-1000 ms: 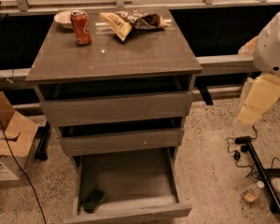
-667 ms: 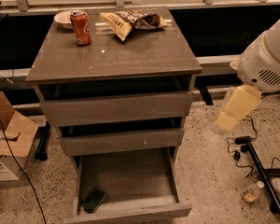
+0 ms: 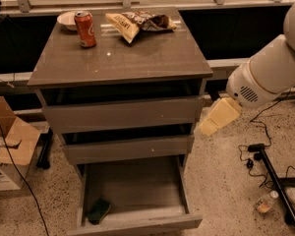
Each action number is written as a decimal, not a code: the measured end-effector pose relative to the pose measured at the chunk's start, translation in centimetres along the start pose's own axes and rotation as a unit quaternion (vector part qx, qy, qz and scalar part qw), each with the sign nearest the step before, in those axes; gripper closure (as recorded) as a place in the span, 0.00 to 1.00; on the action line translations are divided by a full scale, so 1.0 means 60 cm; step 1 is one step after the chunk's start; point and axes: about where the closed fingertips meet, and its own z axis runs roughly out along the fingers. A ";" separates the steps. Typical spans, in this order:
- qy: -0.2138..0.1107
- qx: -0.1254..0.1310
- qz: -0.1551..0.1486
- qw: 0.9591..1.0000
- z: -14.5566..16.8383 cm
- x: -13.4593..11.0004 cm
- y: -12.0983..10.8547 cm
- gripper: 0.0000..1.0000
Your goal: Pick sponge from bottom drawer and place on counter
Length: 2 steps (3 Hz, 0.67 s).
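The sponge (image 3: 99, 210) lies flat, green face up, in the front left corner of the pulled-out bottom drawer (image 3: 137, 188), close to its left wall. The gripper (image 3: 209, 127) hangs outside the cabinet to the right, level with the middle drawer (image 3: 128, 149), well above and to the right of the sponge; I cannot tell whether it is spread or pressed together. The middle drawer's front overhangs the bottom drawer's rear. On the glossy tabletop (image 3: 123, 58), a bowl (image 3: 66, 19), a red can (image 3: 85, 28) and a snack bag (image 3: 137, 23) sit along the back. A cardboard box (image 3: 7, 154) stands on the left of the speckled floor (image 3: 226, 191), with a bottle (image 3: 265, 203) on the right.
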 end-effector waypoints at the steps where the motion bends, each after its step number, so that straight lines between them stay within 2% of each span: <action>1: 0.007 -0.005 0.009 1.000 0.022 0.000 0.003 0.00; 2: 0.020 -0.024 0.026 0.999 0.106 -0.013 0.021 0.00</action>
